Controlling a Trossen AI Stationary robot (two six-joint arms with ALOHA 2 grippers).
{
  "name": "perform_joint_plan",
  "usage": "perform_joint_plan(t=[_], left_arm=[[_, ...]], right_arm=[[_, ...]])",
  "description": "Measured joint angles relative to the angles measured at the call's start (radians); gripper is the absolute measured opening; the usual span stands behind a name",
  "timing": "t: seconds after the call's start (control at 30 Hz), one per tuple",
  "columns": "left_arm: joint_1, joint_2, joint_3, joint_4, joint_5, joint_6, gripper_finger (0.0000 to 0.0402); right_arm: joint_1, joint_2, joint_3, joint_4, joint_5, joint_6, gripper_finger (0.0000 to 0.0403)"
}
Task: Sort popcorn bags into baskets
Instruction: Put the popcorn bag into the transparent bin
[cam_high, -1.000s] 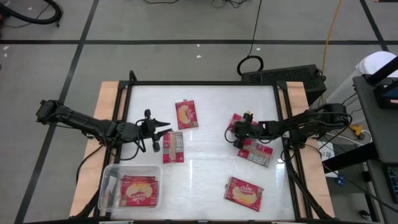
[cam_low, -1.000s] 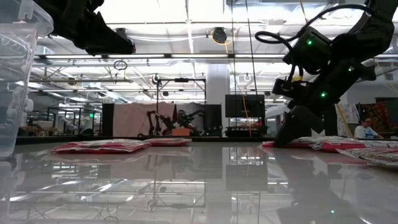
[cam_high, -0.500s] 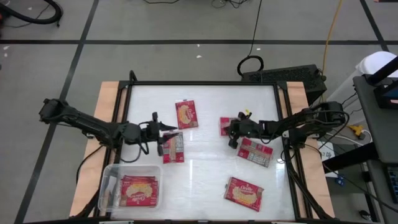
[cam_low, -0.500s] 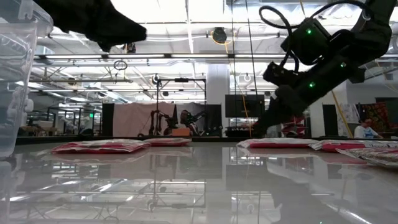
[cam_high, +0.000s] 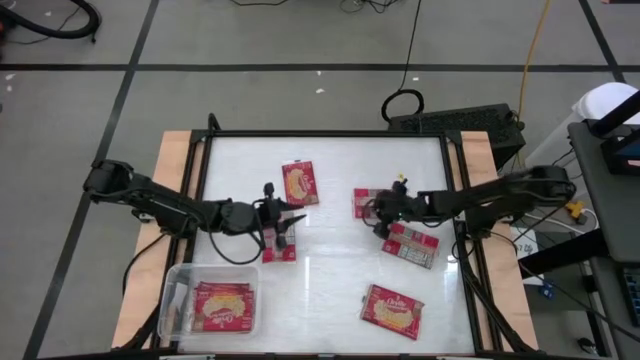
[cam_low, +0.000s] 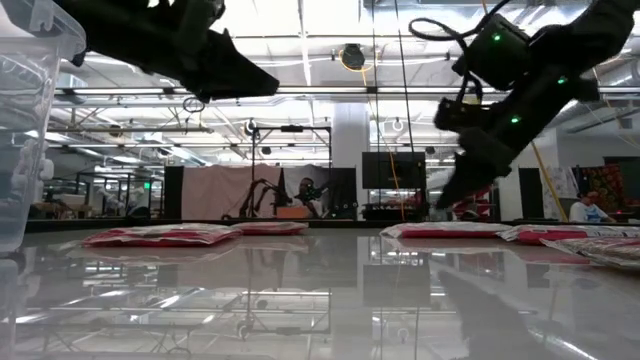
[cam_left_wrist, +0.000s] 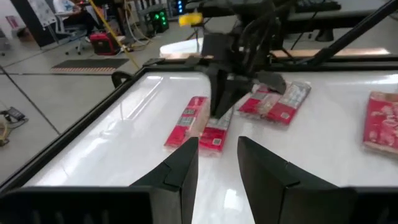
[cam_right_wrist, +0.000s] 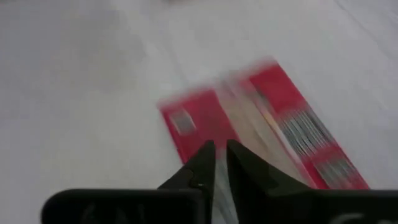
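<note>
Several red popcorn bags lie flat on the white table. One bag (cam_high: 278, 243) lies under my left gripper (cam_high: 292, 221), which hovers above it, open and empty (cam_left_wrist: 217, 146). A second bag (cam_high: 363, 202) lies just below my right gripper (cam_high: 379, 219), which hangs clear of it in the low view (cam_low: 447, 200). In the right wrist view its fingers (cam_right_wrist: 219, 152) are shut over that bag (cam_right_wrist: 205, 121). The clear basket (cam_high: 176, 300) stands at the near left with a bag (cam_high: 223, 305) inside.
More bags lie at the far middle (cam_high: 299, 184), right of centre (cam_high: 412, 245) and near right (cam_high: 392, 310). A black frame (cam_high: 325, 133) and wooden side strips border the table. The middle of the table between the two grippers is bare.
My right gripper has dragged one bag off another toward the table's left, leaving it flat on the table, and has then risen clear of it. My left gripper has gone toward the table's right and now hangs over the bag left of centre.
</note>
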Motion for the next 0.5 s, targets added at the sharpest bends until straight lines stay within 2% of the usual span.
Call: perform_joint_plan(t=[0.1, 0.3, 0.37, 0.5], left_arm=[[0.012, -0.001, 0.008, -0.003, 0.000, -0.002, 0.0118], [0.035, -0.002, 0.007, -0.004, 0.000, 0.005, 0.0118], [0.045, -0.002, 0.007, -0.015, 0.000, -0.004, 0.0118], [0.047, -0.002, 0.006, -0.031, 0.000, -0.007, 0.0118]], right_arm=[[0.013, -0.065, 0.014, -0.214, 0.043, 0.118, 0.0065], [0.021, -0.132, 0.015, -0.472, 0.033, 0.333, 0.0141], [0.020, -0.136, 0.014, -0.529, 0.034, 0.366, 0.0165], [0.022, -0.136, 0.014, -0.536, 0.033, 0.393, 0.0206]])
